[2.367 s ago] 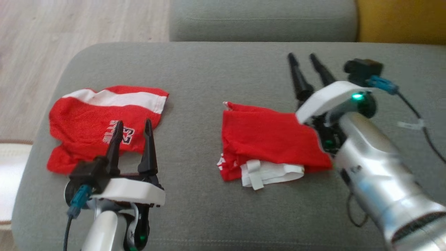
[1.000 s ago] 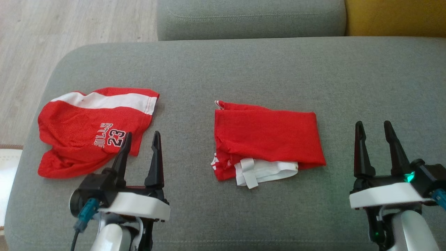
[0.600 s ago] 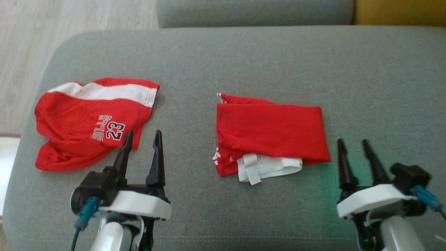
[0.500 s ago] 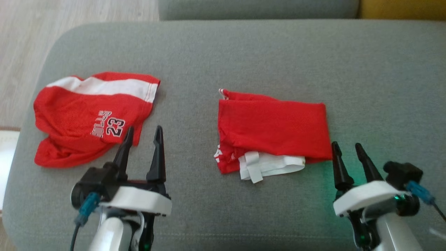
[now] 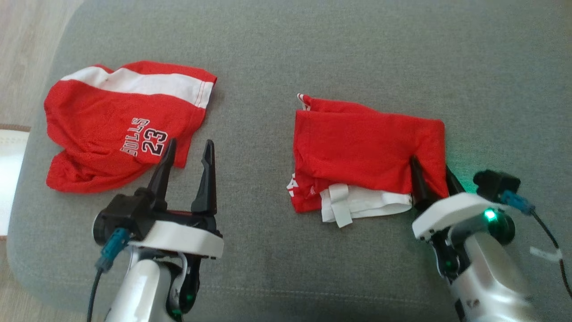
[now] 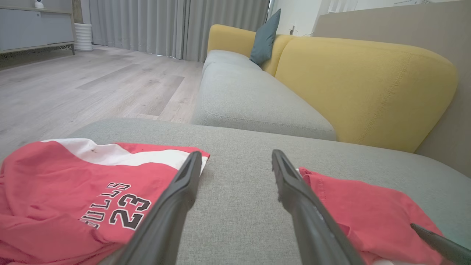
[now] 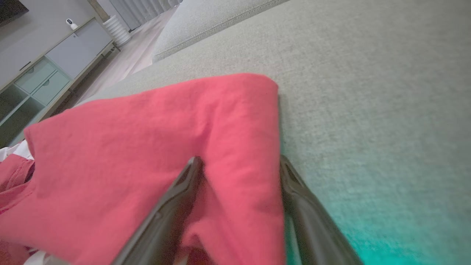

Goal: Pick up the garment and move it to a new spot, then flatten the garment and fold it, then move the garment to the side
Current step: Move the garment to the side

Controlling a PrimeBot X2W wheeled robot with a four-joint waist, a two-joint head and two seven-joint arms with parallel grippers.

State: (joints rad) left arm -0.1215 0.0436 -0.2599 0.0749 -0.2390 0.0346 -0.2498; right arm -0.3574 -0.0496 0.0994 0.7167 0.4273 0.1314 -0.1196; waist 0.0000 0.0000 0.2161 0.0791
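Now that the right gripper (image 5: 430,170) has slid in, its spread fingers straddle the near-right corner of the folded red cloth garment (image 5: 366,143) — mid-seat on the grey fabric sofa (image 5: 339,53) — poised to pinch; the left gripper (image 5: 190,147) is spread too.

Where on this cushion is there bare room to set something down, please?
Bare: the far side of the cushion beyond both garments, the stretch right of the folded garment, and the gap between it and the Bulls jersey. Crowded: the left gripper by the jersey, the right gripper straddling the folded garment's corner.
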